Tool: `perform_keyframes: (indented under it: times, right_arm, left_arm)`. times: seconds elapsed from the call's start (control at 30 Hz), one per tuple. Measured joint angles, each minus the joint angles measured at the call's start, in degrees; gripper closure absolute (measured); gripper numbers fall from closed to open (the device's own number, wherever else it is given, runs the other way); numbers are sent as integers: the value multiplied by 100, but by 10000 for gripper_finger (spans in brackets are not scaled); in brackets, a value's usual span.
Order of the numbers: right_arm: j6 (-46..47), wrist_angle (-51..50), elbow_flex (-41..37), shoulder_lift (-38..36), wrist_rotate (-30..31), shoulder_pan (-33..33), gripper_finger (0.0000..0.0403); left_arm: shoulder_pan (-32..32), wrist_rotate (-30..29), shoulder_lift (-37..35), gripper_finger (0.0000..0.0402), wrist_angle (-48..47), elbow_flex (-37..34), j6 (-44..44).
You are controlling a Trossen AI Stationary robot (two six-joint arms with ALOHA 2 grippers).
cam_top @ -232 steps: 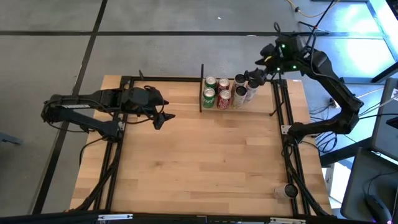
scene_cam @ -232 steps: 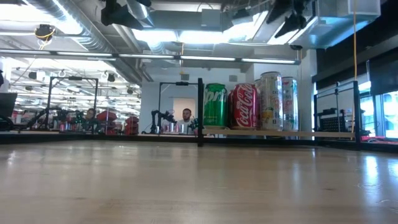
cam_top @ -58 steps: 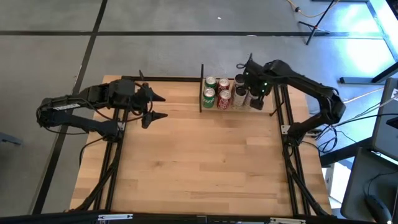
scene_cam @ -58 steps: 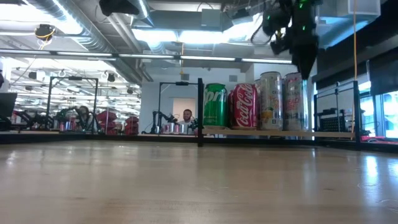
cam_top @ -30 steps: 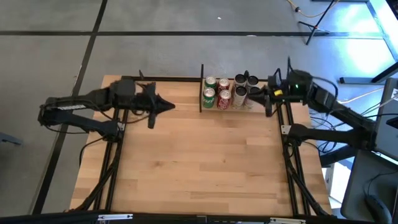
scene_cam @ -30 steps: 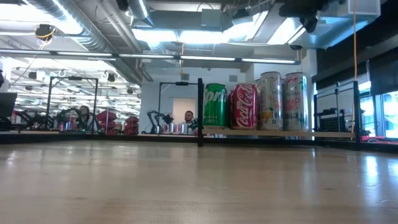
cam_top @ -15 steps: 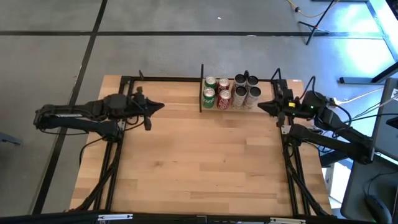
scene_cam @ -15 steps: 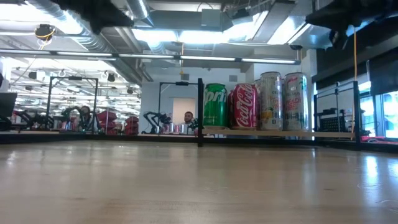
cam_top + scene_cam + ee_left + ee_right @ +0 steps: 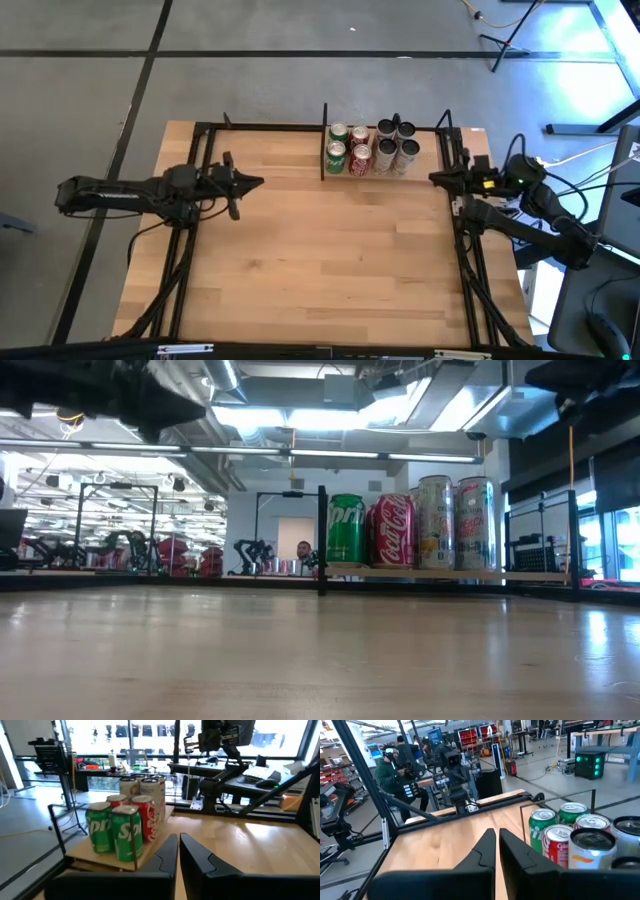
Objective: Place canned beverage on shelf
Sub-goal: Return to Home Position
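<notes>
Found the shelf at the far edge of the tabletop, a butcher-block surface of light wooden strips, right of centre: thin black metal rods framing a pale, smooth board. Held eight upright cylindrical cans, packed close at its left end in pairs: two glossy green Sprite cans by the end rod, then two red Coca-Cola cans, then four taller, slimmer white cans. Saw the left gripper raised at the table's left side, dark angular fingers pressed together, aimed toward the cans, well apart from them. Saw the right gripper near the shelf's right end, fingers likewise closed on nothing.
</notes>
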Motion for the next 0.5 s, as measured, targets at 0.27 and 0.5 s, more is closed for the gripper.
perform_keyframes:
  times: [0.27, 0.5]
  right_arm:
    - [47, -51, -531, -847, -1, -2, 391]
    - [146, 645, -1099, -959, -1, 0, 391]
  left_arm:
    - [0, -35, -946, 392, 109, -875, -150]
    - [-8, -15, -1917, 391, 105, -1705, -661]
